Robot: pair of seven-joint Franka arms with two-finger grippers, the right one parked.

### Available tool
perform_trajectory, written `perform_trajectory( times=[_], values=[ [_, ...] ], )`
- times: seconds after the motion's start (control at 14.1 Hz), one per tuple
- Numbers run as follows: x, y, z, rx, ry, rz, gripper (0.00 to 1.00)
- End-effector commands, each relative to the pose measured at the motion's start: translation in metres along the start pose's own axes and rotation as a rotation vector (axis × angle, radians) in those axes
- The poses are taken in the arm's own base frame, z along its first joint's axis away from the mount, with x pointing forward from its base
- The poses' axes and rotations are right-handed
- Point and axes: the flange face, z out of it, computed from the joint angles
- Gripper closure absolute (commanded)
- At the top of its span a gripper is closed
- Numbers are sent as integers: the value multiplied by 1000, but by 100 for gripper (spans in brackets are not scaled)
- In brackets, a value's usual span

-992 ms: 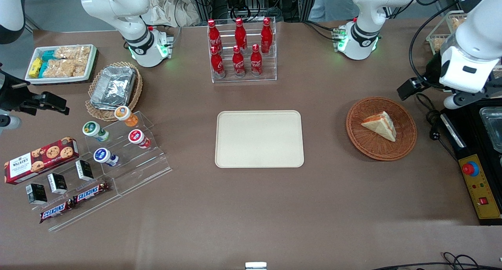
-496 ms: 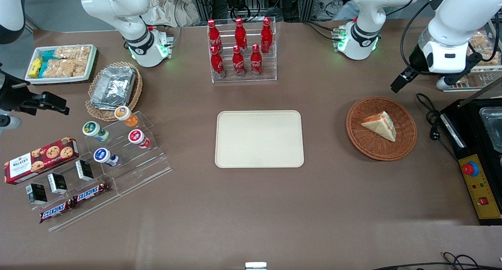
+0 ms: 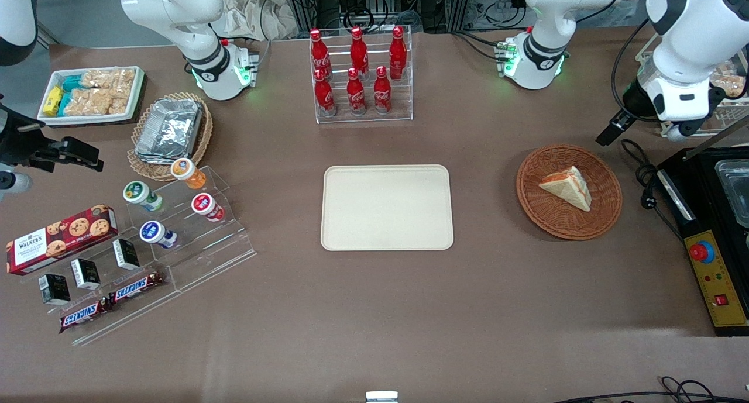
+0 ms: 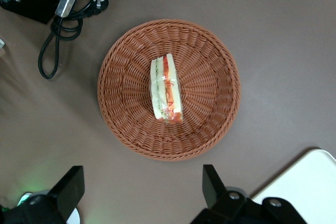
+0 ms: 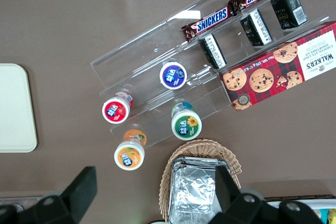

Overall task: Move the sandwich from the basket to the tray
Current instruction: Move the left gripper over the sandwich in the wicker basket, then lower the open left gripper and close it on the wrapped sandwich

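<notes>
My tool (image 4: 142, 192) hangs above the basket (image 4: 210, 61), fingers (image 4: 71, 187) spread wide, holding and touching nothing. The sandwich (image 4: 166, 88) lies in the basket's middle on the desk (image 3: 374, 309). A black cable (image 4: 58, 40) coils just beside the basket; the tray (image 3: 387, 207) sits well apart.

Clear acrylic stand (image 5: 157, 56) on the desk (image 5: 79, 19): 2 Snickers bars (image 5: 207, 19), 4 Mentos gum bottles, cookie box (image 5: 281, 66). Foil container (image 5: 197, 187) in tan basket (image 5: 233, 163). Tray (image 5: 16, 108) edge visible.
</notes>
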Motion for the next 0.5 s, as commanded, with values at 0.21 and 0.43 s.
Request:
perform_trajectory(
  times=[0.21,0.43],
  values=[
    [2,11,97,11,-27,-55,0],
    [8,22,138,19,-41,-91,0]
  ],
)
